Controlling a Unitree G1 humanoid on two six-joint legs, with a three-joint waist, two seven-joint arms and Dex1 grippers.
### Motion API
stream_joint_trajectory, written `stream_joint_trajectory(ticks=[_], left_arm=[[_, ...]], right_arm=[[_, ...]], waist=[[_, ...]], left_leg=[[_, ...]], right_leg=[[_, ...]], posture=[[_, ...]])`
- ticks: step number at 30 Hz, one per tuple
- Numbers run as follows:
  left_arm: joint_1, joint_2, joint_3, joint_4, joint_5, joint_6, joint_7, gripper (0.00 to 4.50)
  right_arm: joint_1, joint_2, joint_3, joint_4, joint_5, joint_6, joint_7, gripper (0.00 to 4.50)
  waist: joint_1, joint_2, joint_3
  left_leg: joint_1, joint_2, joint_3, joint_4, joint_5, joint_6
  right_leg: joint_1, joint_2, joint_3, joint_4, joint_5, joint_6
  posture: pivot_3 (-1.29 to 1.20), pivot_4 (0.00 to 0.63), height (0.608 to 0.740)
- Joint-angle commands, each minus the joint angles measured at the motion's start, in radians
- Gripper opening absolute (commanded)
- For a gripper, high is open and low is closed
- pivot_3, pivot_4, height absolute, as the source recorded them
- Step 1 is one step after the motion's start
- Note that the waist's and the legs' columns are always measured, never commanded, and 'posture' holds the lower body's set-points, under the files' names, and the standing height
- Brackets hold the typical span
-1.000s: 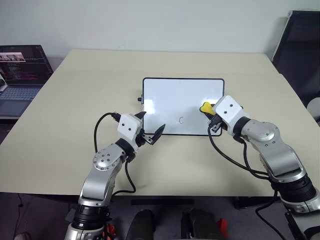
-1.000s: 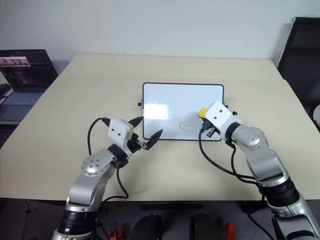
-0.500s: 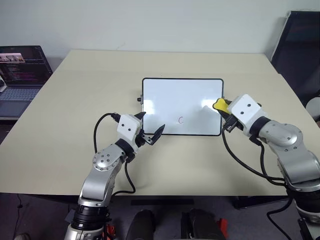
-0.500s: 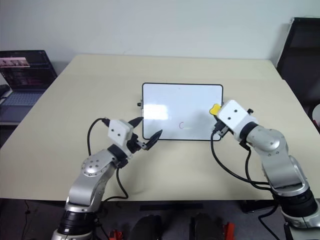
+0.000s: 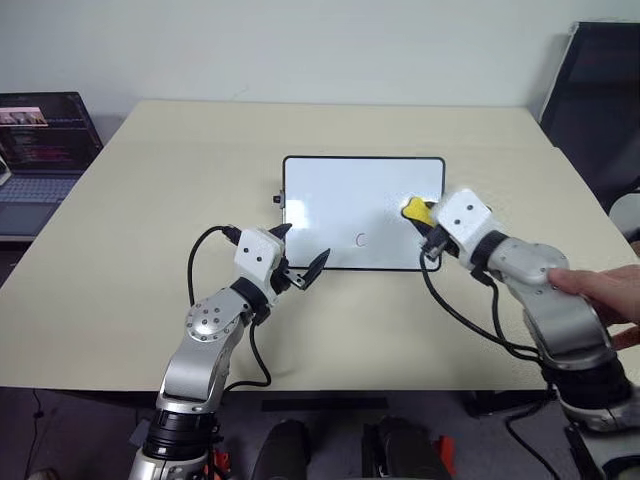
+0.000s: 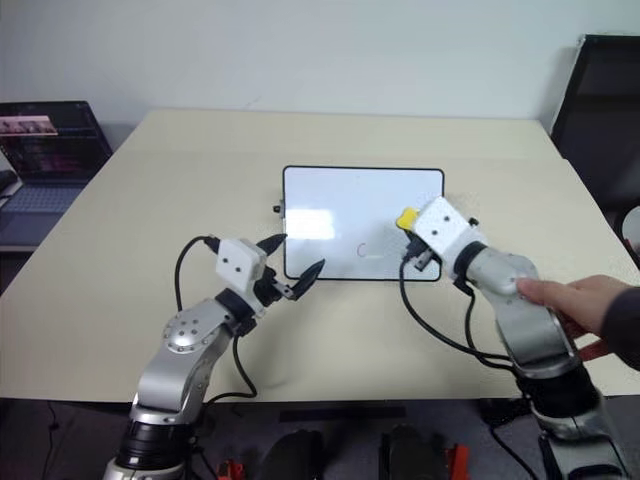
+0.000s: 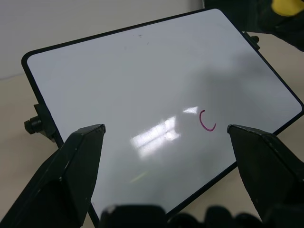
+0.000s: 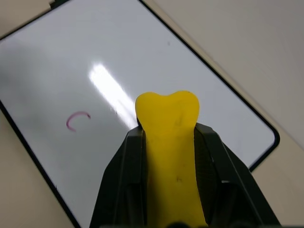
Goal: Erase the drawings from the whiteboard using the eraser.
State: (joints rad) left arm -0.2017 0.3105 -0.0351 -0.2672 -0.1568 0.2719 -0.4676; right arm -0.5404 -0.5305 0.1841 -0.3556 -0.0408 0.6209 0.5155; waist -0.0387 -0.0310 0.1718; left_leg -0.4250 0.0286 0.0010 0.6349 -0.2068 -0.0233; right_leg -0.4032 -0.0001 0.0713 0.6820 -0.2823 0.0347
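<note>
One drawing, a pink "C" (image 5: 361, 240), is left on the whiteboard (image 5: 340, 185); the eraser (image 5: 414, 211) is pinched in the right gripper (image 5: 422, 225) over the whiteboard for wiping, while the left gripper (image 5: 302, 262) is held spread at its near edge.

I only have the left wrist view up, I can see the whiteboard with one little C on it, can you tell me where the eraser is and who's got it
Observer: The yellow eraser is clamped in the right gripper, over the right part of the whiteboard.
Operator: Is it on the letter C?
Observer: No. The C sits to the left of the eraser, nearer the board's front edge, uncovered.
Operator: Anything else near the right arm?
Observer: Yes, a person's hand rests on the right forearm.
Operator: And the left gripper?
Observer: The left gripper is open and empty, just off the board's front left corner.
</note>
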Motion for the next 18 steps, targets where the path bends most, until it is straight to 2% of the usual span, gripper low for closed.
stream_joint_trajectory(ticks=[1,8,18], left_arm=[[-0.019,0.0,0.004,-0.02,-0.005,-0.018,0.003,4.5],[-0.022,0.004,0.007,-0.021,-0.004,-0.017,0.003,4.5],[-0.021,0.006,0.005,-0.023,-0.005,-0.014,0.001,4.5]], right_arm=[[-0.069,0.036,0.023,0.051,-0.02,-0.043,-0.009,1.07],[-0.125,0.088,0.037,0.142,-0.032,-0.091,-0.004,1.07],[-0.115,0.082,0.055,0.17,-0.062,-0.143,0.008,1.07]], waist=[[-0.003,-0.001,0.0],[-0.008,-0.001,0.0],[0.005,-0.001,0.0]], left_leg=[[0.0,0.0,0.0,0.001,0.0,0.0],[0.0,0.001,0.0,0.006,0.0,0.0],[-0.001,0.0,0.0,0.006,0.0,0.0]], right_leg=[[0.0,0.0,0.0,0.0,0.0,0.0],[0.002,0.001,0.0,0.0,0.002,0.002],[0.002,0.0,-0.001,0.0,0.002,0.002]], posture=[[0.0,0.15,0.74],[0.0,0.15,0.74],[0.0,0.15,0.74]])
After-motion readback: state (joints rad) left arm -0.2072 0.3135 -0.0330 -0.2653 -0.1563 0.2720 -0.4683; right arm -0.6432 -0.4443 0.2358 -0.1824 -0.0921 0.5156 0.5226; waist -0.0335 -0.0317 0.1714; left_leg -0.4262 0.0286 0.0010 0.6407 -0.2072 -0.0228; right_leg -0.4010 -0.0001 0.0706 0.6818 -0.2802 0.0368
